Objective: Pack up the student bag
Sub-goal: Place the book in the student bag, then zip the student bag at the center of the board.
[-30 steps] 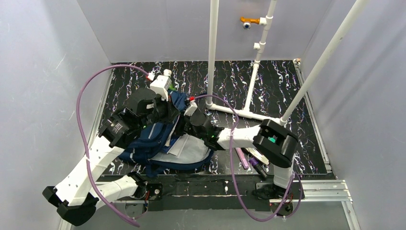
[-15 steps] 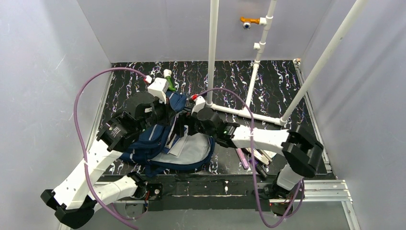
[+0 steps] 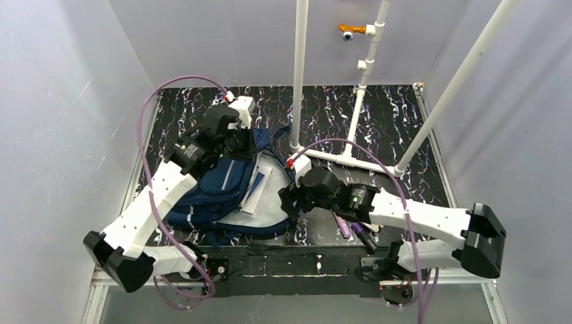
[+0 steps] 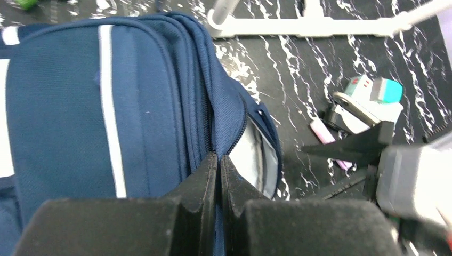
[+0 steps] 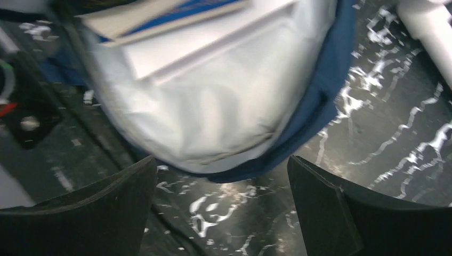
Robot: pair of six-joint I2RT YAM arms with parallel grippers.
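The top external camera looks steeply down from above and behind the arm bases [image 3: 209, 266], over the whole marbled table [image 3: 378, 115]. Both wrist cameras look closely at the student bag [image 4: 133, 106], seen left of centre from above: the left at its zipper side, the right at its pale panel.

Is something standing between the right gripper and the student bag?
Nothing visible does. The right gripper, its fingers open, faces the student bag and its grey-lined flap directly; only bare table shows around the bag's edge.
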